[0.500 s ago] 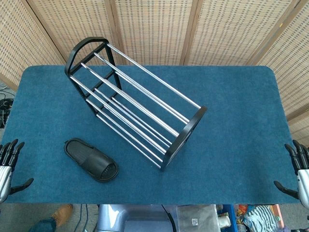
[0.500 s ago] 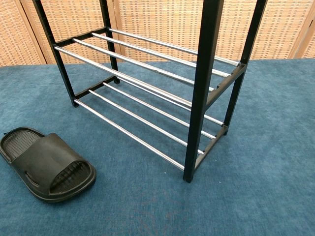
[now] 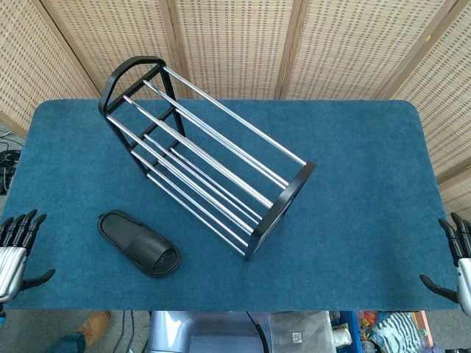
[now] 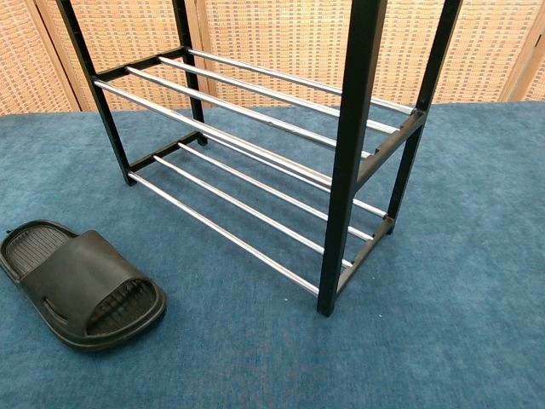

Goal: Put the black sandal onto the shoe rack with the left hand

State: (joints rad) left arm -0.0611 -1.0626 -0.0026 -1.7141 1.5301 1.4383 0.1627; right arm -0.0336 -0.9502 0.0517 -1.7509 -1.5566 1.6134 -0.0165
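Black sandal (image 3: pixel 139 253) flat on blue table (image 3: pixel 353 184), beside shoe rack (image 3: pixel 206 162), left hand (image 3: pixel 15 246) apart, fingers spread, empty

The shoe rack (image 3: pixel 206 156) stands mid-counter (image 3: pixel 353 184). The sandal (image 3: pixel 139 243) lies on the counter just before the rack's left end, near the front edge.

Blue carpeted table (image 3: pixel 353 147). Black shoe rack (image 3: pixel 202 156) with chrome rails stands on it, set diagonally, near middle. Black sandal (image 3: pixel 139 243) lies flat near rack's front-left, apart from it.
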